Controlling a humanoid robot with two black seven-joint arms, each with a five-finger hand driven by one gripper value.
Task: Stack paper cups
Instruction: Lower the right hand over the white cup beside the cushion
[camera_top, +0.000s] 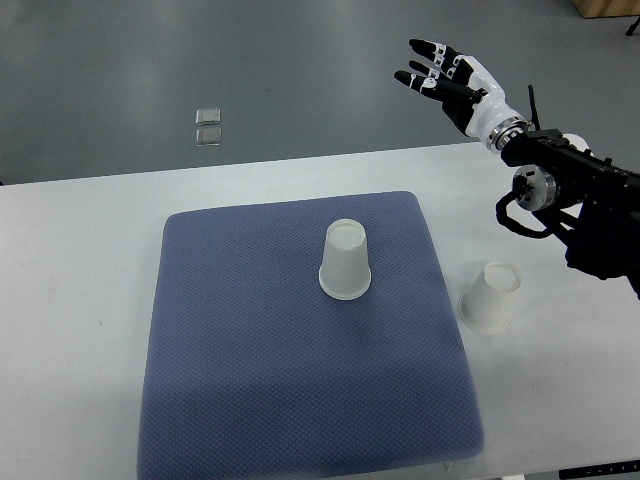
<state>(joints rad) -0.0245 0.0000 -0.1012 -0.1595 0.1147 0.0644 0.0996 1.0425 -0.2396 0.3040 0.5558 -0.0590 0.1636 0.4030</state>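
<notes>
You've got the right hand (447, 75) up past the far edge of the white table (80, 260), over the grey floor (300, 70), fingers spread wide, holding nothing. Its arm (575, 195) comes in from the right edge, black with cables showing. No left arm in view. Two white paper cups, both upside down: the cup on the mat (346, 260) stands near the middle of the blue mat (260, 370), slightly toward its far side; the cup off the mat (492, 296) stands on bare table just beside the mat's right edge. The two are well apart, not stacked. The hand is well clear of both. Two small clear squares (209, 127) lie on the floor beyond the table.
</notes>
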